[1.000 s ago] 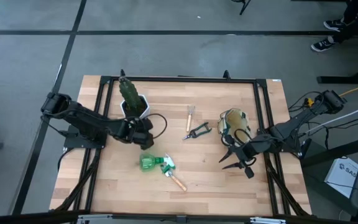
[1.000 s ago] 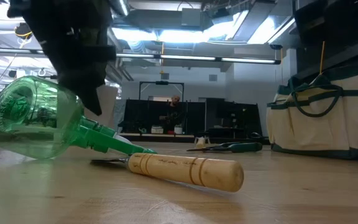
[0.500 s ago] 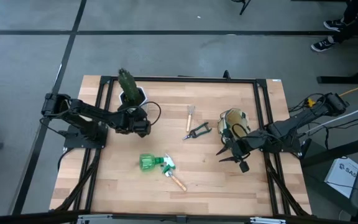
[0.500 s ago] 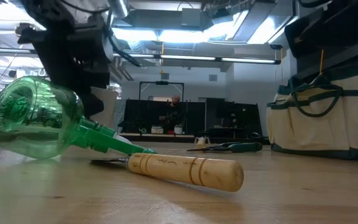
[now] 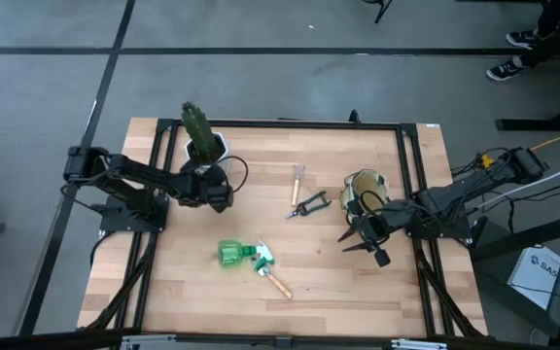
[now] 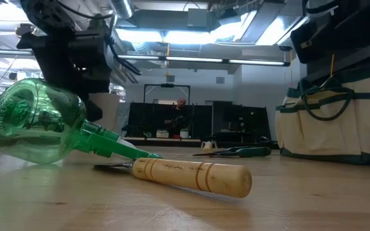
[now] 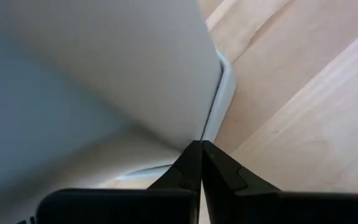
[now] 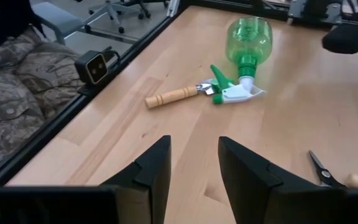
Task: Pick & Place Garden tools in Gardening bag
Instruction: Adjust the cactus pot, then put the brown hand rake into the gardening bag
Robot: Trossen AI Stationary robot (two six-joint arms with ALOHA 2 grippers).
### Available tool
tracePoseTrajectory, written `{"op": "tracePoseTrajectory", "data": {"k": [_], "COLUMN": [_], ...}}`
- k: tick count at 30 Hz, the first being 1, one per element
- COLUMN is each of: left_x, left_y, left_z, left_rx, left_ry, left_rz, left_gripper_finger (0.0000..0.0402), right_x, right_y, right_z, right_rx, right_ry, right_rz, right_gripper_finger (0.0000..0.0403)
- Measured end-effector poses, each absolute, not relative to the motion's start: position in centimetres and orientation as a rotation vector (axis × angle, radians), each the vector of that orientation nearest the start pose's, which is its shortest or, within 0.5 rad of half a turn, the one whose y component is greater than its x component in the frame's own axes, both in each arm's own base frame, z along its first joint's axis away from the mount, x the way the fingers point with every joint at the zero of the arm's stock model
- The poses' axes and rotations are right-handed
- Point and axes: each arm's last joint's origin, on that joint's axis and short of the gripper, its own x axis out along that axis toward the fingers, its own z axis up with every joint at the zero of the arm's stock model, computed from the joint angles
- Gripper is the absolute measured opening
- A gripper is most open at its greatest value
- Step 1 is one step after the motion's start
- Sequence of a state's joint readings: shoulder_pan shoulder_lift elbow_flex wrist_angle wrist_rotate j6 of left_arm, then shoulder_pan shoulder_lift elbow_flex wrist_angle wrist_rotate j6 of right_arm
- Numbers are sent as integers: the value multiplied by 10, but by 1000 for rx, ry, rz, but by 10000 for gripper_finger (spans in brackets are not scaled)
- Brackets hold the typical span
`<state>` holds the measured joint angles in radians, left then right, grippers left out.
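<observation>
High view: cactus pot (image 5: 205, 151) against left gripper (image 5: 218, 192).

Overhead view of a wooden table (image 5: 358, 292). The left gripper (image 5: 218, 191) sits beside a potted cactus (image 5: 200, 136). Centre: spray bottle (image 5: 239, 255), trowel (image 5: 276, 282), shears (image 5: 310, 205). The right gripper (image 5: 362, 245) hovers near the bag (image 5: 363, 192).

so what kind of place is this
Probably a robotics lab or workshop: a wooden table in a black frame, ceiling strip lights over equipment racks, and office chairs on a grey floor.
</observation>
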<state>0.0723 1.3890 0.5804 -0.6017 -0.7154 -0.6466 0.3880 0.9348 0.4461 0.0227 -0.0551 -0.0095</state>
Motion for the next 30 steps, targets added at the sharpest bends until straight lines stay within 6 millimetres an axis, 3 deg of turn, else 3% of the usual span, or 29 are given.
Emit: {"op": "tracePoseTrajectory", "data": {"k": [13, 20, 30], "left_x": [191, 194, 208], "left_y": [45, 24, -16], "left_z": [144, 155, 199], "left_rx": [-61, -159, -216], "left_ry": [1103, 1036, 655], "left_rz": [1073, 908, 568], "left_gripper_finger": [1, 2, 1], "right_x": [181, 179, 149], "right_y": [67, 68, 59], "right_z": [209, 214, 233], "right_rx": [-88, -91, -96], "right_ry": [480, 437, 283], "right_rz": [441, 568, 648], "right_gripper_finger": [137, 137, 137]}}
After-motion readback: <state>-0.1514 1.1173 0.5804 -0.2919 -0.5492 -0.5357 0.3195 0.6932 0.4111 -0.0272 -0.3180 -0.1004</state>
